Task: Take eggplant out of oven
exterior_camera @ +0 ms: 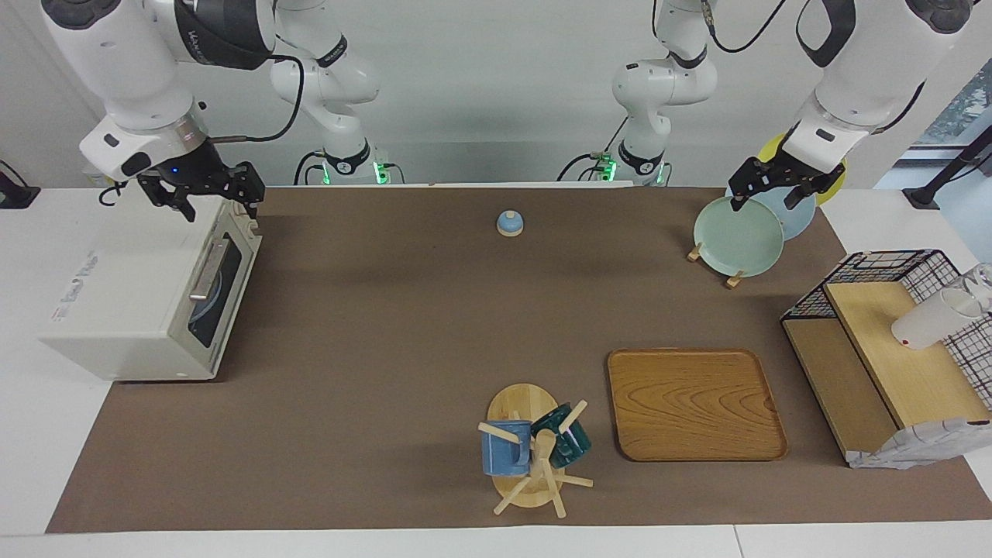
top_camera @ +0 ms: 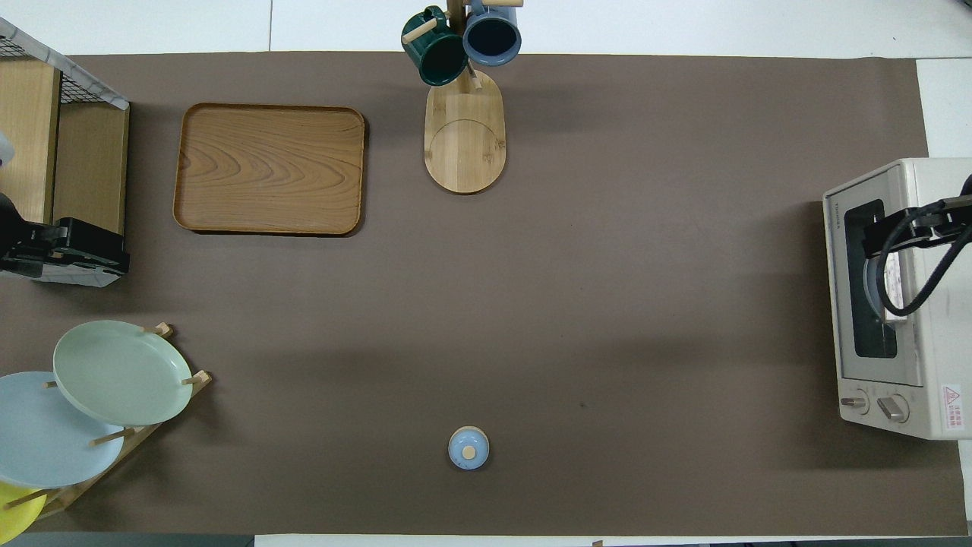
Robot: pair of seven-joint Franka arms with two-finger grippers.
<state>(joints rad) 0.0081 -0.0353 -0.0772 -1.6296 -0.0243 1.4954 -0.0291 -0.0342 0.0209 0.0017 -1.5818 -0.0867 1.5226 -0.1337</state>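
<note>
The cream-white oven (exterior_camera: 132, 302) stands at the right arm's end of the table, its dark glass door shut, with the silver bar handle (exterior_camera: 208, 270) across it. The eggplant is hidden; only something pale blue shows through the glass. My right gripper (exterior_camera: 219, 203) hangs open just above the oven's door side, by the handle, touching nothing. In the overhead view the right gripper (top_camera: 896, 232) covers part of the oven (top_camera: 926, 304) door. My left gripper (exterior_camera: 766, 194) waits open above the robot-side end of the wire basket shelf, holding nothing; it shows in the overhead view too (top_camera: 64, 251).
A rack of plates (exterior_camera: 740, 236) stands near the left arm. A black wire basket shelf (exterior_camera: 883, 341) holds a white cup. The wooden tray (exterior_camera: 694, 403) and a mug tree (exterior_camera: 531, 449) lie farther from the robots. A small blue lid (exterior_camera: 509, 223) sits mid-table near the robots.
</note>
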